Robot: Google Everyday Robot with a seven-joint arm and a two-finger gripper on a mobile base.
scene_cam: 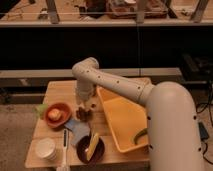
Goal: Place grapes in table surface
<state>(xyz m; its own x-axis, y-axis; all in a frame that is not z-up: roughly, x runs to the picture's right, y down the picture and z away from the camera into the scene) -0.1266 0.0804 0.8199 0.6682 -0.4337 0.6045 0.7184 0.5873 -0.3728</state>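
Slatted table surface (59,91): end effector (83,108) w/ grapes (83,114), grip can't tell, beside yellow bin (124,120).

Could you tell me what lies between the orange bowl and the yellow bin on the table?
The camera view shows the gripper there, low over the table surface, with the grapes right at its tip.

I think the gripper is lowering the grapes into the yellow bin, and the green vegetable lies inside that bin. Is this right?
Not quite. In the camera view, the gripper is with the grapes at the wooden table, left of the yellow bin, and I can't tell whether it is gripping them. The green vegetable does lie inside that bin.
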